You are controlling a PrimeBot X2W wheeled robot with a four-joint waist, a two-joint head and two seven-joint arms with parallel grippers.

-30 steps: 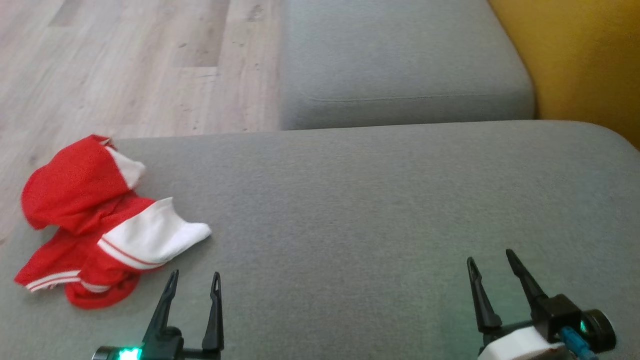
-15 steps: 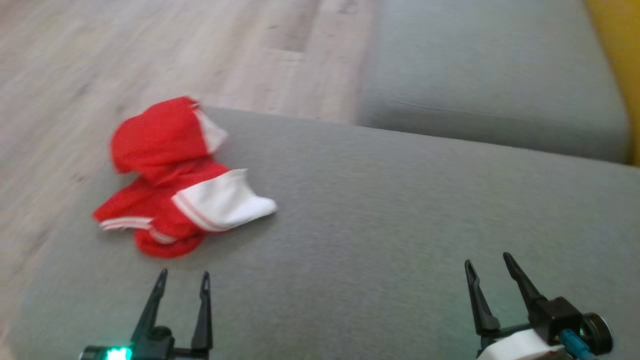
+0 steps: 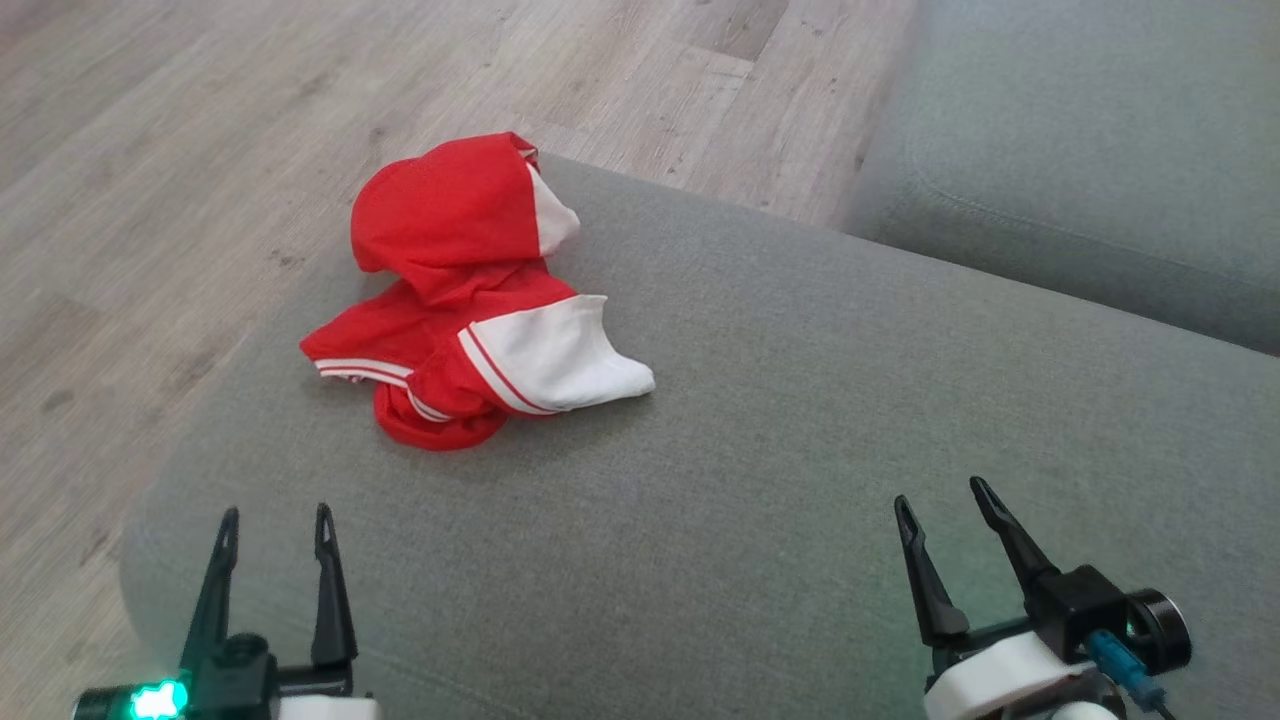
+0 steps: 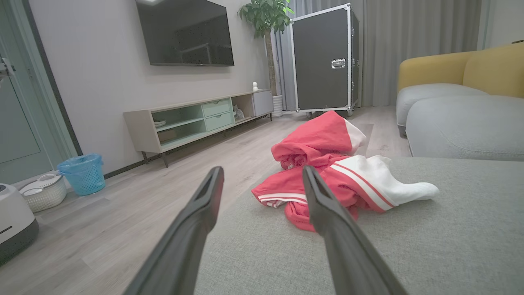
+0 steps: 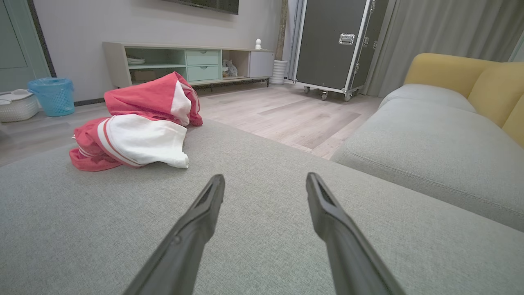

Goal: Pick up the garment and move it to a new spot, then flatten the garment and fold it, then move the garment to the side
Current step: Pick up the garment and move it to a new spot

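Nearest, the left gripper (image 3: 277,513) and right gripper (image 3: 941,494) hover over the sofa cushion (image 3: 800,470), fingers apart, holding nothing. The head camera has swung left, bringing the crumpled red-and-white garment (image 3: 470,310), unmoved at the cushion's far left edge, ahead of the left gripper; pick-up not yet begun. Beyond, on the floor (image 4: 102,229), a blue bin (image 4: 84,174) and white basket (image 4: 43,192): contents not discernible.
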